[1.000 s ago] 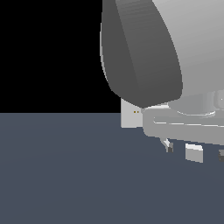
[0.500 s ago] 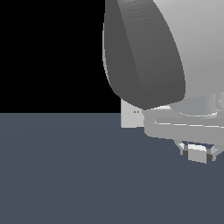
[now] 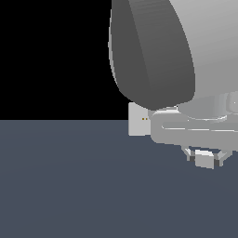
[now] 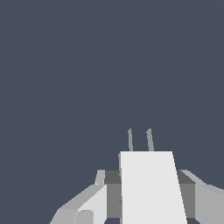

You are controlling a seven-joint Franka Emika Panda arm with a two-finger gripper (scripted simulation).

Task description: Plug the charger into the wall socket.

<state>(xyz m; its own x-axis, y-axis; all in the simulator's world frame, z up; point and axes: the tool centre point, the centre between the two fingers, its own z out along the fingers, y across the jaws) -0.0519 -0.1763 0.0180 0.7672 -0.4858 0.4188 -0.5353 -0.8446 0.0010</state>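
Gripping the charger [image 3: 204, 159] from both sides, the gripper [image 3: 204, 158] has its two fingers [image 3: 190, 155] pressed against the small pale block, one on each flank. In the exterior view the block sits under the arm's hand, just above the dark grey floor [image 3: 69, 186], on the exterior view's right. The wrist view shows the charger [image 4: 151, 186] as a bright white box between the grey fingers [image 4: 85, 205], with two thin grey prongs [image 4: 140, 140] sticking out of its far end over the plain floor [image 4: 87, 65]. The wall socket [image 3: 138, 120] stands upright further back, a light grey plate with two tiny orange dots, partly hidden behind the arm [image 3: 158, 51]. Charger and socket are well apart.
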